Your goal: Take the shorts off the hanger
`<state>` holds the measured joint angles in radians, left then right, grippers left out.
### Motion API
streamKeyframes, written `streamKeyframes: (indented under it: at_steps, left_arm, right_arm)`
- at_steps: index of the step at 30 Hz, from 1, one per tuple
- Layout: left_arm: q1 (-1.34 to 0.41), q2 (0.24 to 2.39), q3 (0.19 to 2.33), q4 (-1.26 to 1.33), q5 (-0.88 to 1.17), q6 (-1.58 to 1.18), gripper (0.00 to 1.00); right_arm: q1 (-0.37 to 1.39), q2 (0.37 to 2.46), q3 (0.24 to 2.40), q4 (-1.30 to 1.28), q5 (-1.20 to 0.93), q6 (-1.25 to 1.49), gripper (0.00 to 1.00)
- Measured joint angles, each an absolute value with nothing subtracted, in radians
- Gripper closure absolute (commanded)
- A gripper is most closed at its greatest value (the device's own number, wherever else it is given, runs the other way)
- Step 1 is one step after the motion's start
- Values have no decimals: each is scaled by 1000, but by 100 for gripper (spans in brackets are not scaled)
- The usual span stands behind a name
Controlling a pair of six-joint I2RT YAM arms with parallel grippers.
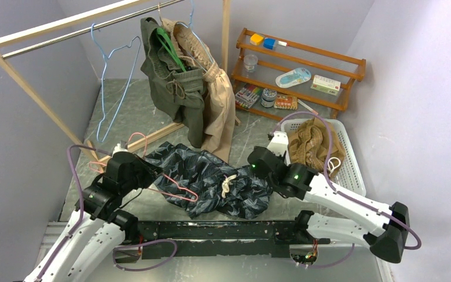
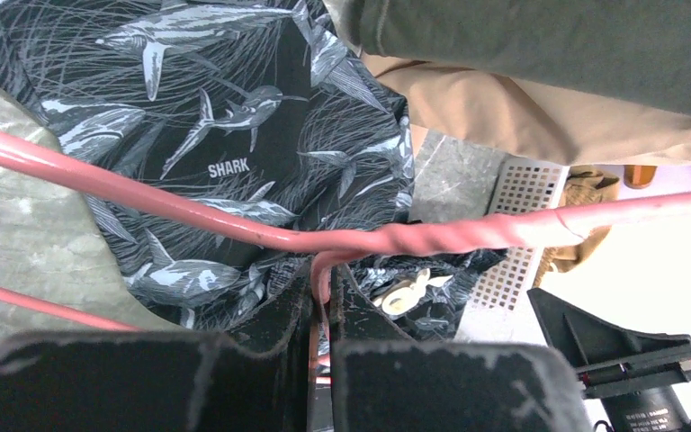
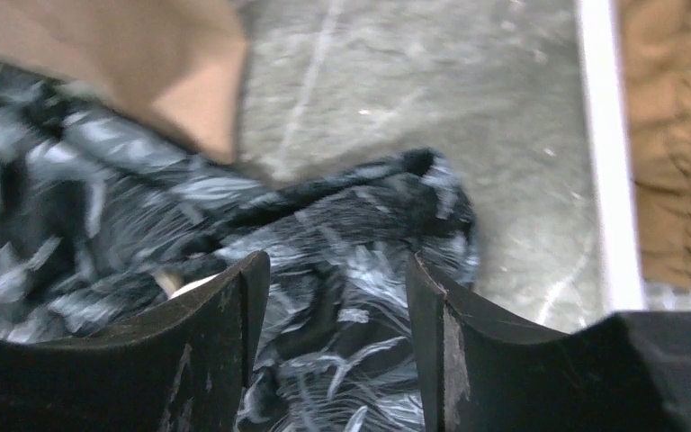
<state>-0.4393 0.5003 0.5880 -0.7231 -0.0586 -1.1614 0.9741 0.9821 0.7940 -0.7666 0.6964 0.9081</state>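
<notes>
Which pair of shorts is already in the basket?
The tan-brown shorts, bunched in the white basket. The navy shark-print shorts lie on the table; the olive shorts and beige shorts hang on the rack.

We see dark navy shorts: pale grey shark print, white "SHARK" lettering, cream drawstring. We see olive green shorts, plain; light beige shorts, plain; tan-brown shorts, plain. We note white basket, pink hanger, light blue hanger, green hanger. Tabletop grey, marbled.
</notes>
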Motion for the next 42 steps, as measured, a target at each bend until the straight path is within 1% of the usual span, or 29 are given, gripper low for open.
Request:
streamKeyframes:
  at_steps: [3, 5, 9, 13, 18, 22, 23, 26, 29, 30, 32, 36, 37, 40, 41, 42]
  left_arm:
    - [-439, 488, 582, -713, -46, -1184, 93]
    - [-439, 476, 574, -702, -35, -1202, 93]
    - [-439, 464, 554, -683, -16, -1232, 93]
    - [-439, 465, 548, -673, 4, -1250, 93]
    - [-439, 477, 546, -644, 32, -1245, 93]
    - [-439, 489, 546, -628, 47, -1234, 93]
    - [-439, 491, 546, -628, 49, -1230, 93]
    - [-439, 490, 546, -628, 49, -1222, 93]
    - [-439, 487, 546, -624, 51, -1219, 93]
    - [-439, 486, 546, -623, 53, -1219, 93]
    - [-439, 486, 546, -619, 57, -1216, 93]
    - [-439, 488, 546, -618, 58, -1207, 92]
    - [-439, 488, 546, -619, 59, -1203, 90]
    - [-439, 488, 545, -618, 60, -1192, 75]
    - [-439, 487, 543, -617, 60, -1193, 67]
    - [-439, 486, 540, -614, 62, -1190, 52]
  right_arm:
    - [973, 953, 809, -673, 580, 754, 34]
    - [973, 923, 790, -563, 434, 640, 32]
    - [978, 905, 682, -287, 119, 517, 30]
    - [1045, 1037, 632, -73, -111, 463, 29]
    - [1179, 1237, 678, 43, -221, 383, 30]
    - [1197, 1357, 757, 68, -240, 360, 41]
    - [1197, 1372, 767, 71, -243, 357, 45]
    - [1196, 1396, 782, 72, -248, 358, 57]
    - [1196, 1396, 777, 82, -252, 359, 65]
    - [1196, 1396, 775, 85, -254, 359, 70]
    - [1195, 1397, 774, 87, -262, 361, 84]
    - [1195, 1407, 775, 90, -272, 363, 100]
    - [1193, 1413, 778, 84, -265, 368, 100]
    - [1186, 1431, 798, 45, -253, 381, 100]
    - [1187, 1433, 807, 31, -253, 382, 100]
    - [1187, 1433, 811, 23, -253, 382, 100]
